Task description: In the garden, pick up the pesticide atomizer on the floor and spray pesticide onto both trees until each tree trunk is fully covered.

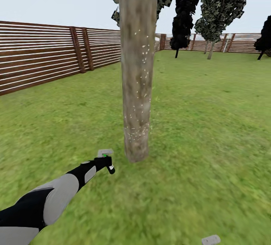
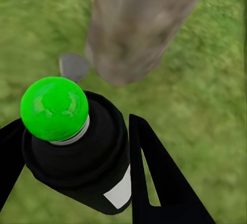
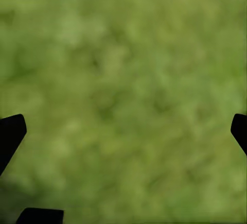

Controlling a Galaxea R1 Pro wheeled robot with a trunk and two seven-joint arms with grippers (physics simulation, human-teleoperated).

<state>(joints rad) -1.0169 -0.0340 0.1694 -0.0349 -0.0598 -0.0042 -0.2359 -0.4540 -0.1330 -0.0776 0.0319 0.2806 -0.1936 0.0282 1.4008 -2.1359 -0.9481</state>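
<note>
Head view is looking out over the lawn (image 1: 210, 124), where a thick grey-brown tree trunk (image 1: 137, 68) is standing upright in the middle of the frame, rising out of the top edge. Tiny white specks of pesticide (image 1: 141, 87) are dotting its bark from about eye level down to near the base. The robot's left arm (image 1: 49, 200) is reaching forward from the lower left corner, and its left gripper (image 1: 106, 162) is holding the pesticide atomizer (image 1: 107, 163) low over the grass, just beside the foot of the trunk but not touching it. A grey piece of the left arm is showing right at the gripper, and a grey piece of the right arm is peeking in at the bottom edge. A brown slatted fence (image 1: 45, 57) is running along the left side and across the far end, with dark conifers (image 1: 184, 15) standing before it. From the left wrist, the black bottle (image 2: 87, 157) with its white label patch and a bright green round top (image 2: 54, 108) is sitting clamped between the two dark fingers (image 2: 159, 183), facing the trunk's base (image 2: 139, 28). From the right wrist, the fingertips (image 3: 10, 134) are standing wide apart at the frame edges with nothing between them, hanging over blurred grass (image 3: 123, 80).
</note>
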